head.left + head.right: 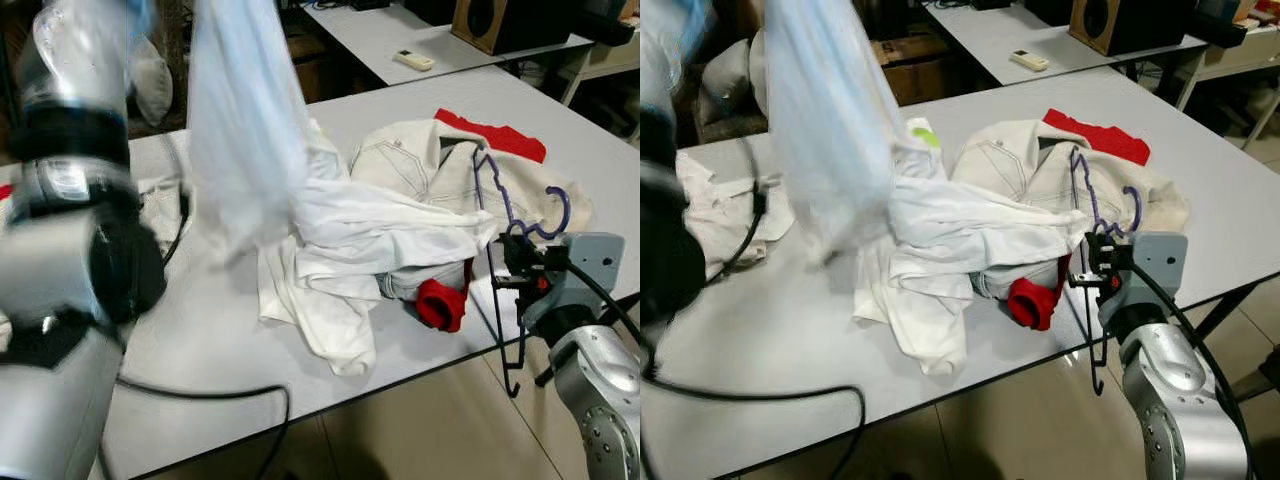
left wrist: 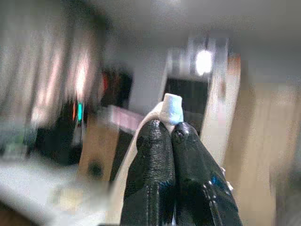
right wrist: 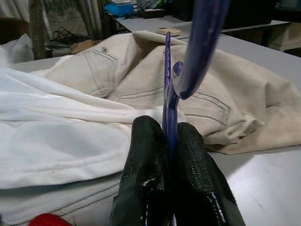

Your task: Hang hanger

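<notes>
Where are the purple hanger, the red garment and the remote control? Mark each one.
purple hanger (image 1: 562,212), left eye view, on its hook.
red garment (image 1: 500,136), left eye view, on the cloth's middle.
remote control (image 1: 413,60), left eye view, on its body.

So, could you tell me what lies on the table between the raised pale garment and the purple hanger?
In the left eye view, a rumpled white garment fills the stretch between the pale garment and purple hanger, overlapping beige trousers.
</notes>
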`<state>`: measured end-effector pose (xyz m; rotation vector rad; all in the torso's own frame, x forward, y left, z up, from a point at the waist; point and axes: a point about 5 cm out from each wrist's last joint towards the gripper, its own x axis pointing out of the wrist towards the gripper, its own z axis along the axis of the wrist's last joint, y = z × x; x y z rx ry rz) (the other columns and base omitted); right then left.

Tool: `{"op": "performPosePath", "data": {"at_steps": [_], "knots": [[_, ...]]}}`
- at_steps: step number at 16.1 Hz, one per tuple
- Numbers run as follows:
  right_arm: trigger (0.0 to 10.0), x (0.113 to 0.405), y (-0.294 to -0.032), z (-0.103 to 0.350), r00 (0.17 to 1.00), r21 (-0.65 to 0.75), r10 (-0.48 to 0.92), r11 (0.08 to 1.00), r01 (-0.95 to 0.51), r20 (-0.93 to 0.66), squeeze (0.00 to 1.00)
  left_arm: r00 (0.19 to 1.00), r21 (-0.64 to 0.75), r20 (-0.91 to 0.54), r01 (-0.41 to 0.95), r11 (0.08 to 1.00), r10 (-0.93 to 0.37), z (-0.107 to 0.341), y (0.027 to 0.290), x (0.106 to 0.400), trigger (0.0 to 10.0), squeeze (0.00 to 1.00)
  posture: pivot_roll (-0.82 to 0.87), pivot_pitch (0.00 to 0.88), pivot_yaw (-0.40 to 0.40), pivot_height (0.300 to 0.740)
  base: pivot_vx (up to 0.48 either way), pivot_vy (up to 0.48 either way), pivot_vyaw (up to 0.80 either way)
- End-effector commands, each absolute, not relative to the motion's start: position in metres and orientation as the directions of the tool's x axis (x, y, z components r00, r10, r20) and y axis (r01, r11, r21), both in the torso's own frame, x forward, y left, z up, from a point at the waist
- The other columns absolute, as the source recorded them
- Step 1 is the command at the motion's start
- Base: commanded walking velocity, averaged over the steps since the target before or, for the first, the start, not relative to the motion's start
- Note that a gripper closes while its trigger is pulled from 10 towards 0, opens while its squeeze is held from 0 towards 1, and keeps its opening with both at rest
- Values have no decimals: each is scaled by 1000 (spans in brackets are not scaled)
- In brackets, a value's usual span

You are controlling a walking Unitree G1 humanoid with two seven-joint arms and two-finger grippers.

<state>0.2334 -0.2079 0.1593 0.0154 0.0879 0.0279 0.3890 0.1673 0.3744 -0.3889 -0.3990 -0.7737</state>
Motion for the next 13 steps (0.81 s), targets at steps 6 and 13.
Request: {"op": "performPosePath", "data": {"at_steps": [6, 13], "knots": [[10000, 228, -192, 181, 985, 121, 162, 978, -168, 61, 0, 672, -139, 87, 739, 659, -735, 288, 125, 389, 0, 0, -47, 0, 84, 740, 0, 0, 0], [10000, 222, -217, 179, 998, 163, -17, 987, 7, 60, 0, 561, -137, -49, 816, 562, -826, 225, 46, 368, 10000, 1000, -67, 0, 99, 740, 0, 0, 0]]}}
